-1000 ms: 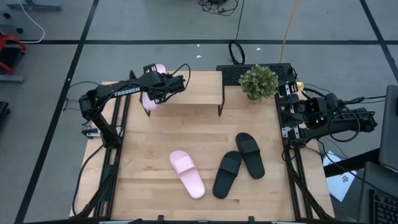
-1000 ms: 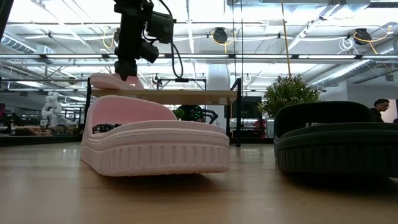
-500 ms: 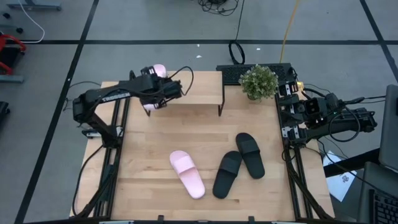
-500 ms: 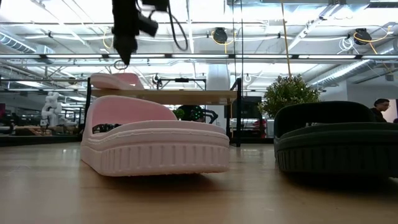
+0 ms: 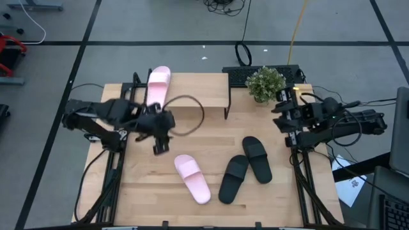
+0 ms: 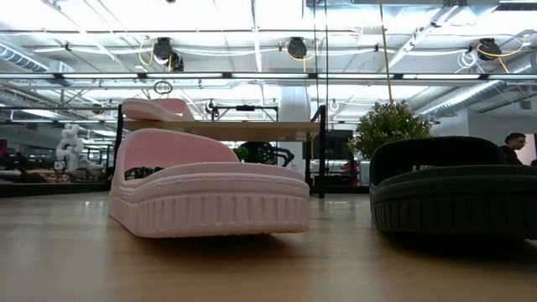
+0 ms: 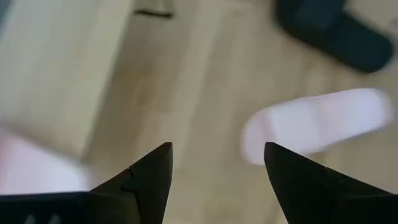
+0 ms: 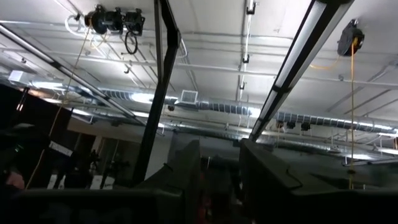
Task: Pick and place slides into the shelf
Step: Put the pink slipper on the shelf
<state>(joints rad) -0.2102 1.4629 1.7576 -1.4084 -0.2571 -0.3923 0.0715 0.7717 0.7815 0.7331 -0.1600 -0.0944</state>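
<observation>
One pale pink slide (image 5: 158, 84) lies sole-down on the left end of the shelf (image 5: 198, 89), its far end sticking out past the shelf's far edge; the low view shows that slide (image 6: 155, 109) on the board (image 6: 252, 128). The other pink slide (image 5: 193, 179) and both black slides (image 5: 233, 179) (image 5: 257, 158) lie flat on the table. My left gripper (image 5: 158, 145) hovers open over bare table between the shelf and the pink slide; its wrist view (image 7: 217, 171) shows that slide (image 7: 317, 124) ahead. My right gripper (image 5: 278, 114) waits open at the table's right edge, pointing up (image 8: 219, 180).
A potted plant (image 5: 266, 83) stands at the far right, just beside the shelf's right end. A loose cable loop (image 5: 188, 115) hangs from the left arm over the table. Bare wood lies along the table's near edge and left of the pink slide.
My left gripper has risen off the pink slide on the shelf and swung back toward the table's near edge, ending over the table in front of the shelf. The slide stayed where it lay on the shelf. My right arm has shifted a little toward the table.
</observation>
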